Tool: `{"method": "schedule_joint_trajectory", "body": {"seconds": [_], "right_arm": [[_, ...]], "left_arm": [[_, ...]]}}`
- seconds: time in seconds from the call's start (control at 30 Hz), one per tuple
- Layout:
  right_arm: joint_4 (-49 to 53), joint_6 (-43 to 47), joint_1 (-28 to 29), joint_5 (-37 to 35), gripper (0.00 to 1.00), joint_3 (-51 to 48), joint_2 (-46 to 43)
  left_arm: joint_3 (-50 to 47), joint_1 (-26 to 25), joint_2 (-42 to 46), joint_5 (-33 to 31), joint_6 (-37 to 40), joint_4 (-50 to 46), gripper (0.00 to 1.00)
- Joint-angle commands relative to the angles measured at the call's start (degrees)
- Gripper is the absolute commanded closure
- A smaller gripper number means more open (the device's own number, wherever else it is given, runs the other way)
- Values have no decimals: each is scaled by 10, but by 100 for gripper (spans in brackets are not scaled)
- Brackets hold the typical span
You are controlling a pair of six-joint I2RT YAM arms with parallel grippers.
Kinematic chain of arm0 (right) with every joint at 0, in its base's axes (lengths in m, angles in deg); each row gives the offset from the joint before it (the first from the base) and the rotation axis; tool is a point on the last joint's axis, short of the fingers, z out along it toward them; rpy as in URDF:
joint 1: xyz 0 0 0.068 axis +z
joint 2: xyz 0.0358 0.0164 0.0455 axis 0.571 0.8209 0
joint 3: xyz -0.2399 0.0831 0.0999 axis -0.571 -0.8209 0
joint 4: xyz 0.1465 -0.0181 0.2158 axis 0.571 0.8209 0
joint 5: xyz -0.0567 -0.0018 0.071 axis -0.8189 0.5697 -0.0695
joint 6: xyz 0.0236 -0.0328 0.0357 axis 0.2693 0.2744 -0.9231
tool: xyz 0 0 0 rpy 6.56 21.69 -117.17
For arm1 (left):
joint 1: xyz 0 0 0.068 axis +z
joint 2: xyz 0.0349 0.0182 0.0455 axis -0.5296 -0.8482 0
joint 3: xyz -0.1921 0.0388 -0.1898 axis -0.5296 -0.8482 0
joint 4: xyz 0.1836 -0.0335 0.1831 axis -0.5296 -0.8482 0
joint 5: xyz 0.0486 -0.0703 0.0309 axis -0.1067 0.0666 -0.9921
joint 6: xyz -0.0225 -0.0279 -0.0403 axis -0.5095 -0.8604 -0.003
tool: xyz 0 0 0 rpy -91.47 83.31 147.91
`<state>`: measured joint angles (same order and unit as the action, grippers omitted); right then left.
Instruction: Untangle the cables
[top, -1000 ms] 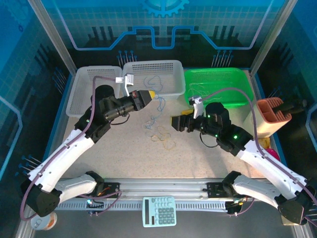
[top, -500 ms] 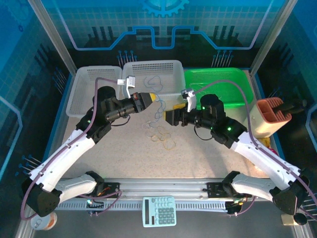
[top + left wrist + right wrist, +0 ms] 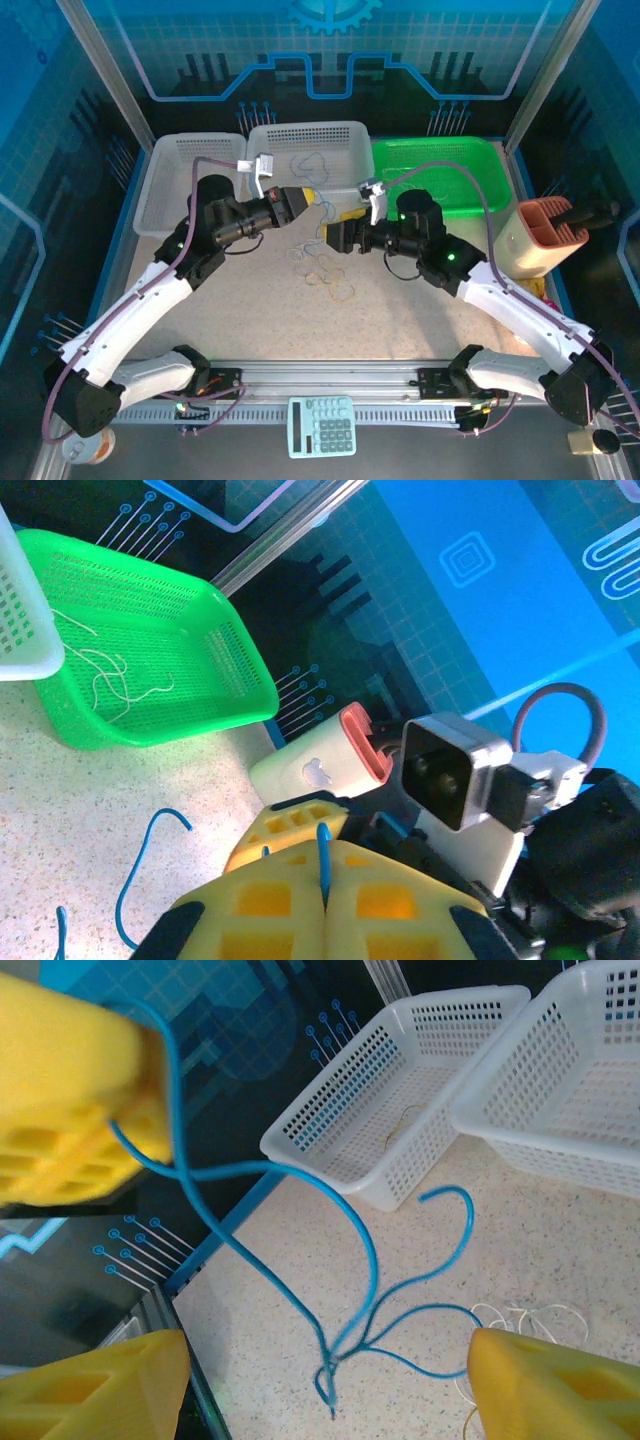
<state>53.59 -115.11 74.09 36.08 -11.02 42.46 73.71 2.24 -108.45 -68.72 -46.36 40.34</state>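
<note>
Speckled tabletop [image 3: 400, 320], white basket [image 3: 345, 130] behind. We noted the left gripper [image 3: 325, 875] clamped on a blue cable [image 3: 300, 1250], raised, its loops hanging between the spread-open jaws of the right gripper [image 3: 330, 1350]. Other cables [image 3: 325, 268] lay tangled on the table below. Risk, in our judgement: pulling apart could tighten the knot, or the thin strand could slip free.

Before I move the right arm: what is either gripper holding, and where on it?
The left gripper pinches the blue cable between its fingertips, partway along: two strands hang down. The right gripper is open, holding nothing.
</note>
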Motion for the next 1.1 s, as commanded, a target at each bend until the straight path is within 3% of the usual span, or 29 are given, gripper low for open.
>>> {"method": "schedule_joint_trajectory", "body": {"seconds": [0.0,0.13,0.23,0.43,0.57,0.83,1.07], "right_arm": [[-41,-16,6,3,26,-14,15],[-60,-21,13,-5,28,-15,39],[-74,-24,13,-5,35,-14,54],[-73,-24,15,-5,76,-22,54],[-61,-27,16,-13,98,-47,31],[-18,-26,18,-23,100,-82,-44],[4,-25,20,-1,100,-41,-93]], "left_arm": [[-7,3,10,-6,-17,35,100],[-7,2,10,-11,-26,47,100],[-7,2,9,-11,-30,50,100],[-10,2,12,-28,-29,50,100],[-14,2,17,-58,-25,49,100],[-14,2,19,-128,3,38,100],[-24,2,10,-140,6,39,100]]}}
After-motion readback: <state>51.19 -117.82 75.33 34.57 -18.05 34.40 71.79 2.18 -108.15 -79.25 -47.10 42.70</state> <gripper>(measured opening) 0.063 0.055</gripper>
